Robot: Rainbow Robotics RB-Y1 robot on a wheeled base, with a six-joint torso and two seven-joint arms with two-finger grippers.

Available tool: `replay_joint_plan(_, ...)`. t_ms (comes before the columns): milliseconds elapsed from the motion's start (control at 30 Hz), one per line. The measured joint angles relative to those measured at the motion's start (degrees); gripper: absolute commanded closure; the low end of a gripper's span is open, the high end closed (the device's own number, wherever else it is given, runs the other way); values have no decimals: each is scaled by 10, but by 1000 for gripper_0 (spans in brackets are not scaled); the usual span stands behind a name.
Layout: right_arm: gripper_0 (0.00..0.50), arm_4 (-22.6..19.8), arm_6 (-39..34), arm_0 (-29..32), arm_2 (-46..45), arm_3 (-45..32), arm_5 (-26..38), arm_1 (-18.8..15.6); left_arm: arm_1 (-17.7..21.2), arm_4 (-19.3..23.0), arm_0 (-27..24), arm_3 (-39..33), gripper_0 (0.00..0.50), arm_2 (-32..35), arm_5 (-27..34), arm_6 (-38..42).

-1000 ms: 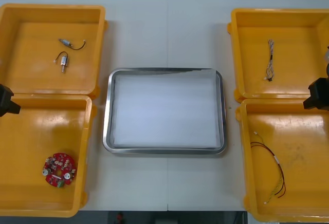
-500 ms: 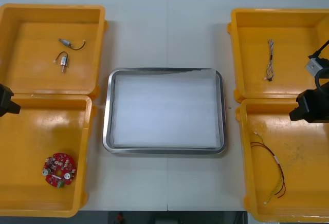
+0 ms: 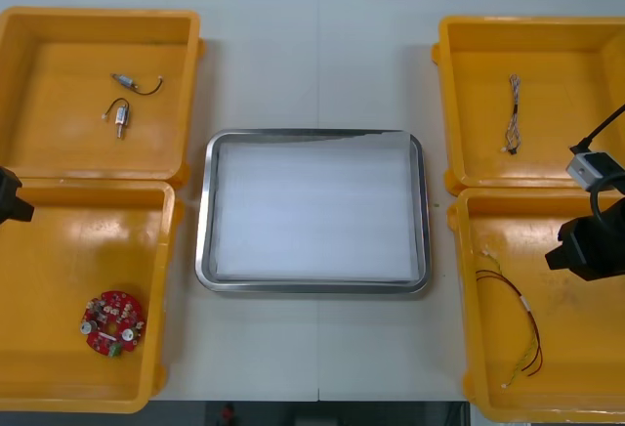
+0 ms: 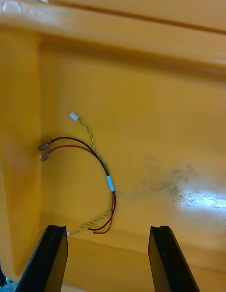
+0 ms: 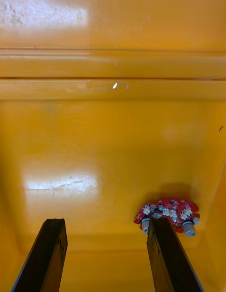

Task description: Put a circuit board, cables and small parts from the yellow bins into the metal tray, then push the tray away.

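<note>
My right gripper hangs open over the near right yellow bin. In the right wrist view its fingers stand apart just short of the red and yellow cable, whose loose ends lie between the fingertips. That cable lies on the bin floor. At the table's left edge my left gripper is open above the near left bin. The round red circuit board lies just beyond one of its fingers and also shows in the front view. The metal tray sits in the middle, white inside.
The far left bin holds two small metal parts with short leads. A twisted cable lies in the far right bin. Bare table surrounds the tray on all sides.
My right gripper has come from the wall between the two right bins toward the table's front, over the near right bin. My left gripper has barely shifted.
</note>
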Motion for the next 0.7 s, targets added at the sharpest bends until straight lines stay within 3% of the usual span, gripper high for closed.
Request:
replay_joint_plan(267,0,21,99,20,0,0,-8,0,7,8,41,0,0,4,-27,-22)
replay_joint_plan(567,0,39,202,52,0,0,-42,-1,7,9,140,0,0,27,-92,-227)
replay_joint_plan(700,0,47,213,64,0,0,-56,-1,7,7,166,-4,0,27,-119,-237)
